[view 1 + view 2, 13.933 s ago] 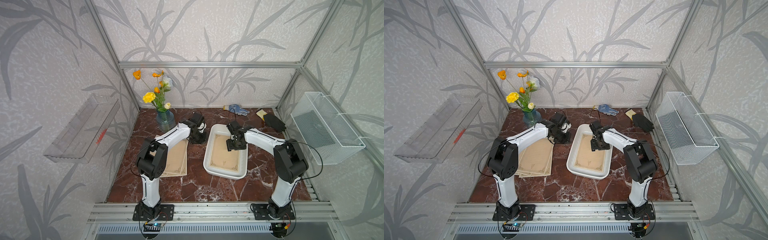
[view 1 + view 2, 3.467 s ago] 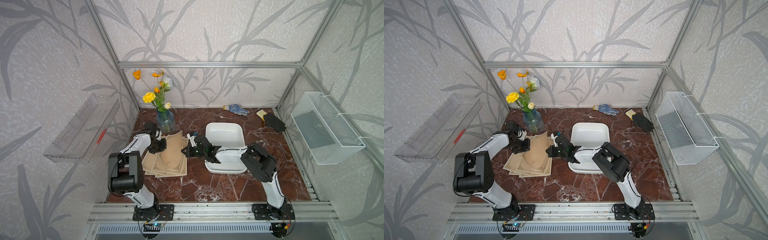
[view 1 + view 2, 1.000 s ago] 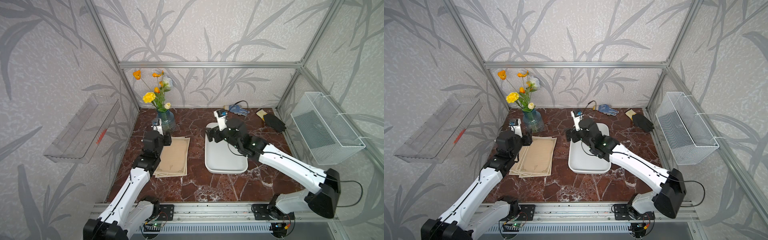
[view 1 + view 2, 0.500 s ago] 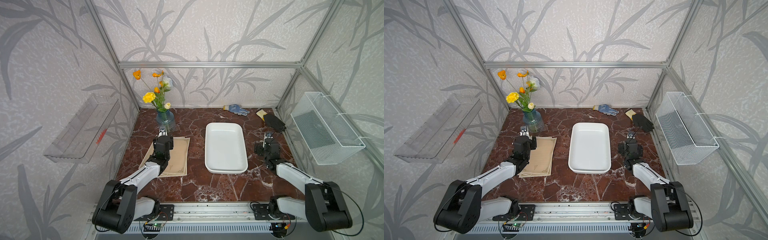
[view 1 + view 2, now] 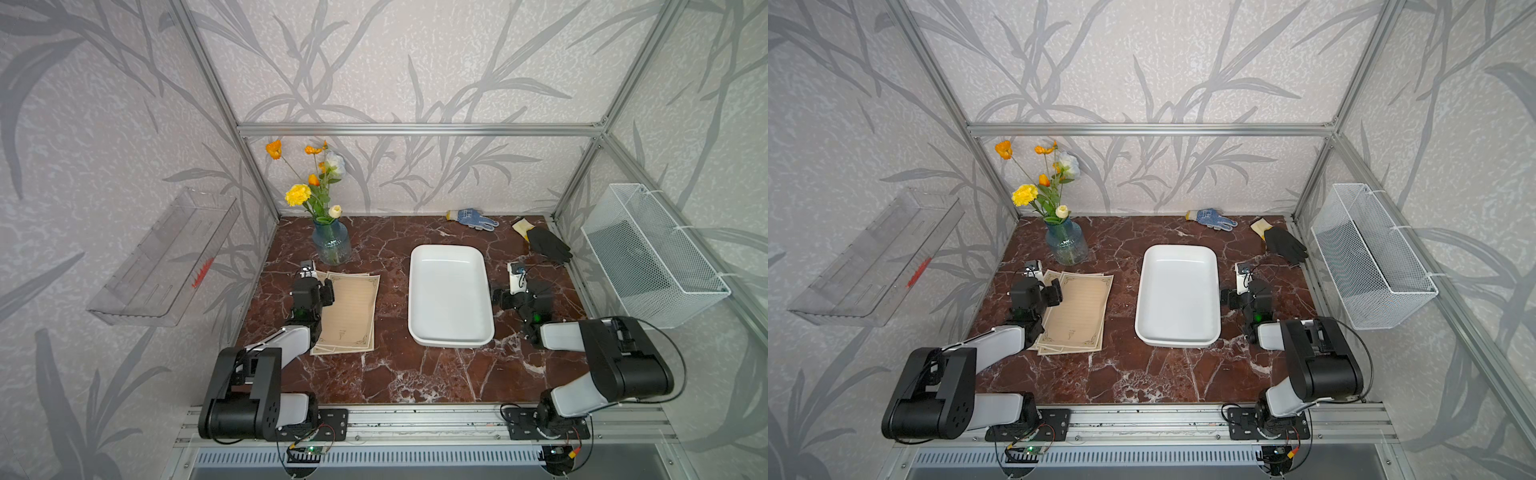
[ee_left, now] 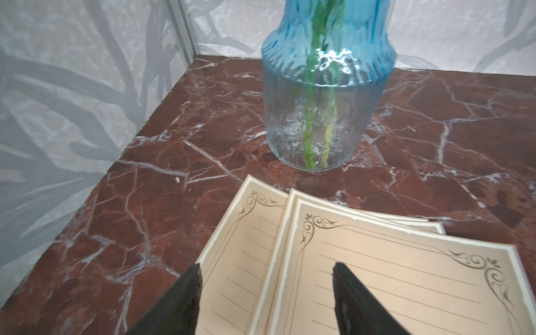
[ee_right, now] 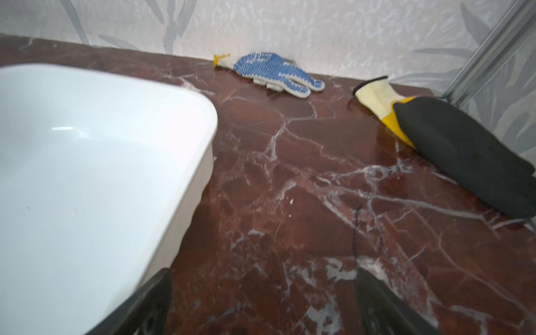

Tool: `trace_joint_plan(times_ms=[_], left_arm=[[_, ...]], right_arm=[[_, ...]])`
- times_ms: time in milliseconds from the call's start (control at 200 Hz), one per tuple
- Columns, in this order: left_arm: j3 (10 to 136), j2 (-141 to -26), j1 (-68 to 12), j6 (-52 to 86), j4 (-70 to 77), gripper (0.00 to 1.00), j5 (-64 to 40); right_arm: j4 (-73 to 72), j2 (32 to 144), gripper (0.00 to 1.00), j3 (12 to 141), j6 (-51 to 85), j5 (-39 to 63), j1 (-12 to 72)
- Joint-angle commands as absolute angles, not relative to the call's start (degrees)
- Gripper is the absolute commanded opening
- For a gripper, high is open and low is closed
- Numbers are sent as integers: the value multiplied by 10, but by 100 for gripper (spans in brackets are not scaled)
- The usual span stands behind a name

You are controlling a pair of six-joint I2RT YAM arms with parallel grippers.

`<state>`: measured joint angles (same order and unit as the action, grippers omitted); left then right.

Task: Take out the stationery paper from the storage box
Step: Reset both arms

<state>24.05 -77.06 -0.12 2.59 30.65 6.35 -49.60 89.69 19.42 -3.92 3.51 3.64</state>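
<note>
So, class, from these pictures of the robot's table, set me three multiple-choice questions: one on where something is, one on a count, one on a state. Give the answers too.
1. Where is the stationery paper, set against the storage box?
A inside it
B on the table beside it, near the vase
C under it

2. How many gloves lie near the table's back edge?
A one
B two
C four

3. What state is the storage box in?
A stacked with sheets
B tipped over
C upright, with no sheets in it

Answers:
1 B, the tan sheets lie fanned on the marble, apart from the box.
2 B, there is a blue-dotted glove and a black glove.
3 C, both top views show its bare white floor.
</note>
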Motion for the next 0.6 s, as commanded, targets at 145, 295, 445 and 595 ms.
trace_joint_plan(times_ms=[145, 295, 445, 595], left_arm=[[246, -783, 5, -19, 348, 70, -7], [195, -842, 12, -16, 510, 72, -45], [227, -870, 34, 26, 469, 75, -7], [237, -871, 35, 29, 454, 99, 9]], right_arm=[[-500, 885, 98, 225, -27, 27, 33], [-485, 880, 98, 229, -28, 27, 33], [-482, 879, 97, 229, -29, 26, 33], [-477, 878, 99, 231, -29, 27, 33]])
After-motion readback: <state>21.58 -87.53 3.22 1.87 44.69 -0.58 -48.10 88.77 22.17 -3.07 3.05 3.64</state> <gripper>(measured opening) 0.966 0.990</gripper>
